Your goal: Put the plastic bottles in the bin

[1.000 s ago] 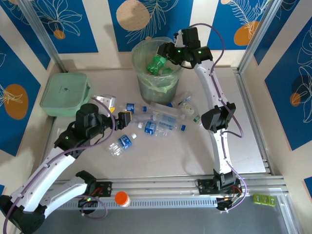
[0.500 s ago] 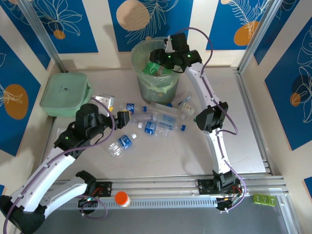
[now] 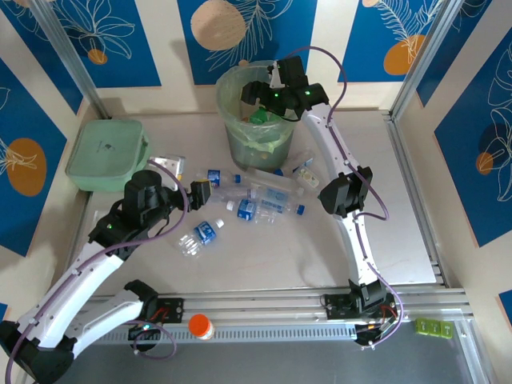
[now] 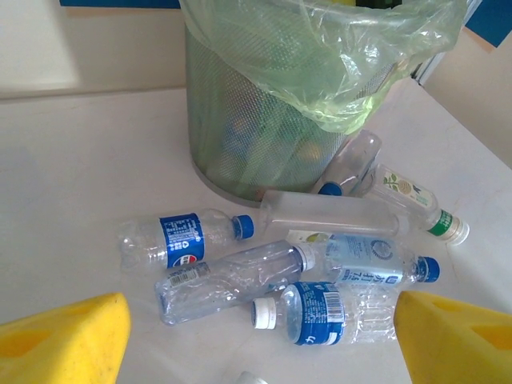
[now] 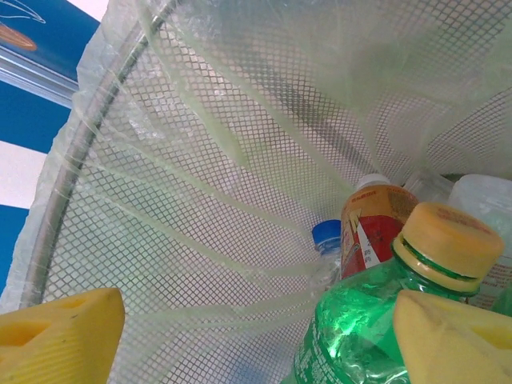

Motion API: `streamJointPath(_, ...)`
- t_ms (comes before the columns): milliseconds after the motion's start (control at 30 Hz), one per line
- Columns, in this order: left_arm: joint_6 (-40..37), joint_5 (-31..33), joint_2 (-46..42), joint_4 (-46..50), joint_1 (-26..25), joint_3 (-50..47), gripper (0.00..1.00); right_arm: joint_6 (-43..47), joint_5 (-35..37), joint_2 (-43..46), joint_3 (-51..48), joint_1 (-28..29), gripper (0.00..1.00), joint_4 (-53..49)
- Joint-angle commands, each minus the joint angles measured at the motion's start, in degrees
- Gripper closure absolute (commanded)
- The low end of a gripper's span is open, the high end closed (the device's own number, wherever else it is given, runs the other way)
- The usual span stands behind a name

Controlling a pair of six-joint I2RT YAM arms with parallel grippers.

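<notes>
Right now your right gripper (image 5: 256, 340) hangs in the mouth of the bin (image 3: 229, 108) with its jaws spread wide. The green bottle (image 5: 352, 336) lies between the fingers, close to one of them but not pinched from both sides, and a red-labelled bottle (image 5: 370, 232) lies behind it in the bag. Your left gripper (image 4: 264, 344) is likewise wide open and empty, hovering just short of the heap of plastic bottles (image 4: 320, 264) on the table at the foot of the bin. One more, a lone bottle (image 3: 200, 235), lies apart and nearer the arm bases. Expect these to be very light and thin-walled. Several already look crumpled, so they will likely buckle under a hard squeeze and skid on the smooth tabletop if you nudge them first. Take each across the middle of the body, over the label where the film gives some friction, rather than at the cap or the tapered shoulder, where the fingers would probably slide off. The blue-labelled bottle (image 4: 180, 240) at the heap's edge lies clear of its neighbours and looks the easiest pick. The long clear bottle (image 4: 336, 216) leans against others and may drag them along.
</notes>
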State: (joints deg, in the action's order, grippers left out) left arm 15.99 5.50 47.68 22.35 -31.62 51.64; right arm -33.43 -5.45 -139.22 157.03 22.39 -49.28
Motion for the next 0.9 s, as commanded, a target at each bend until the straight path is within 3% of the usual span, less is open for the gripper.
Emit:
streamJointPath(0,-0.50,1.18,-1.01,1.38,0.42,0.55,0.15,0.46,0.10,2.84,0.55,0.00,0.09,-0.20)
streamJointPath(433,-1.00,3.99,-2.44,2.01,0.75,0.57,0.15,3.01,6.06,10.27,0.38,-1.11,0.00,-5.63)
streamJointPath(633,0.63,4.09,-3.20,3.22,0.73,0.99,0.15,5.09,5.95,15.65,-2.07,-1.13,0.00,-7.94)
streamJointPath(867,4.63,4.00,-3.25,10.43,0.77,5.46,0.14,8.99,12.85,24.85,-8.84,2.65,0.06,-10.76)
